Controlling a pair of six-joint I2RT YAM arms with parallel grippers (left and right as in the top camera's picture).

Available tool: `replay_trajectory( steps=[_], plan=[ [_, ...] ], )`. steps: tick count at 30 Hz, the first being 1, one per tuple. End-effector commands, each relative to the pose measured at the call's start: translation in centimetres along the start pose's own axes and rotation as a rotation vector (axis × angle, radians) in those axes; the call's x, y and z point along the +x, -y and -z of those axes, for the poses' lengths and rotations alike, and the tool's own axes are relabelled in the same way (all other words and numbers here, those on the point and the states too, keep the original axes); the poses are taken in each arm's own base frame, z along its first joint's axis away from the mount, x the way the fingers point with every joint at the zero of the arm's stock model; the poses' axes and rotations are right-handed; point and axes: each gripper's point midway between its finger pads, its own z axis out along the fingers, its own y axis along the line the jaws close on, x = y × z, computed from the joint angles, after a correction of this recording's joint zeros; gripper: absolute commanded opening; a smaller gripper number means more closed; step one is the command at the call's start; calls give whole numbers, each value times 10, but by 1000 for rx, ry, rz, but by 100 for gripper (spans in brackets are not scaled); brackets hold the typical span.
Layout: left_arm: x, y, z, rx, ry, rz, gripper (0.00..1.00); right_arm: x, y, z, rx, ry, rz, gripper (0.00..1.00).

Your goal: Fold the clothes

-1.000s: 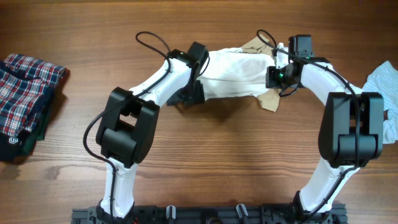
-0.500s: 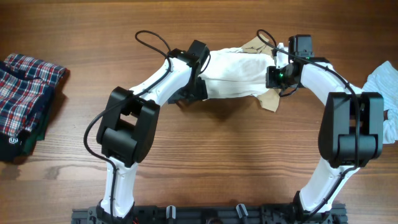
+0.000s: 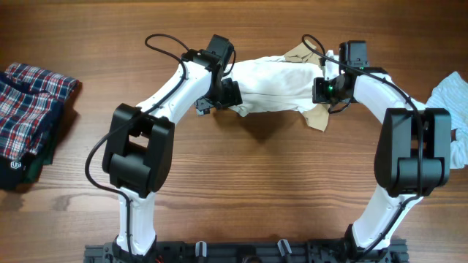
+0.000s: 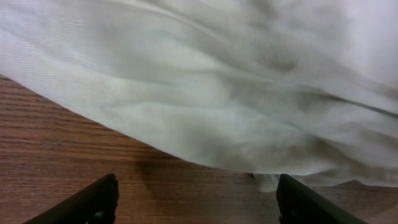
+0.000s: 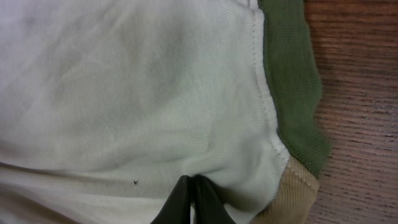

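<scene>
Whereas half a second ago the left hand (image 3: 221, 97) lay tucked against the lower left edge of the white garment (image 3: 274, 88), it now sits a little higher at that garment's left end, the whole left arm having swung outward, away from the garment. The garment itself has barely shifted: it still lies stretched lengthwise across the far part of the desk (image 3: 256, 183), rumpled and not yet folded.

Left wrist view: the left hand is released, its two fingers spread wide with only bare wood between them; the garment's hem lies just beyond the fingertips, untouched.

Right wrist view: the right hand (image 3: 325, 89) has not moved and is clenched on a pinch of the garment's white fabric near its right end, close beside the seam where an olive-and-tan piece (image 5: 292, 87) shows at the garment's edge.

Well to the left of the garment rests a plaid pile (image 3: 29, 109); well to its right, a pale blue cloth (image 3: 453, 95).

Reading: the left hand appears to be between grasps, repositioning for a fresh hold on the left end while the right anchors the other. The task stands at an early stage, with no fold laid.
</scene>
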Motion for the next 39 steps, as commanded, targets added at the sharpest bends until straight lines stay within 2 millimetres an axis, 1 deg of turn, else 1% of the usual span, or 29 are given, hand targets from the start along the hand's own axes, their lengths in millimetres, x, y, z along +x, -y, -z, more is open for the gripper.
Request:
replay_trajectory(
  steps=[1,4,7,11,14,16,17,18,19,20,21,22,23,25,26,27,28,31,32,34,35,37,39],
  plan=[
    [1,15,11,30,24,-31,82,31,8,-29,18,-102,-19,6],
    [4,18,10,25,24,-43,82,31,8,-29,18,-102,-19,6],
    [3,17,9,1,39,-51,82,31,8,-29,18,-102,-19,6],
    [-1,18,5,-25,74,-63,83,31,8,-29,18,-102,-19,6],
    [-6,19,-6,-26,83,-56,82,31,8,-29,18,-102,-19,6],
    [-3,12,-24,-55,55,-41,82,31,8,-29,18,-102,-19,6],
    [-2,9,-29,-68,49,-40,77,31,8,-29,18,-102,-20,6],
    [-1,7,-35,-79,40,-38,50,31,8,-29,18,-102,-19,6],
    [-1,6,-35,-80,39,-38,25,31,8,-29,18,-102,-19,6],
    [-1,7,-35,-79,40,-39,11,31,8,-29,18,-102,-19,6],
    [-2,7,-35,-80,41,-39,4,31,8,-29,18,-102,-19,6],
    [-1,5,-35,-89,40,-39,4,31,8,-29,18,-102,-19,6],
    [1,-6,-34,-142,40,-38,4,31,8,-29,18,-102,-20,6],
    [5,-21,-32,-216,30,-38,4,31,8,-29,18,-101,-19,6],
    [11,-30,-30,-256,9,-41,4,31,8,-29,18,-101,-19,6],
    [16,-34,-29,-273,-15,-56,4,31,8,-29,18,-102,-19,6],
    [23,-39,-27,-295,-44,-61,8,31,8,-29,18,-102,-19,6],
    [26,-42,-26,-306,-59,-63,16,31,8,-29,18,-102,-19,6],
    [26,-42,-26,-305,-57,-63,24,31,8,-29,18,-102,-19,6],
    [25,-41,-26,-302,-53,-63,45,31,8,-29,18,-102,-19,7],
    [24,-40,-26,-299,-51,-66,52,31,8,-29,17,-101,-20,14],
    [23,-40,-27,-295,-52,-97,59,28,2,-30,-18,-90,-19,27],
    [16,-34,-15,-282,-41,-138,61,19,-2,-27,-41,-68,-15,33]
  ],
)
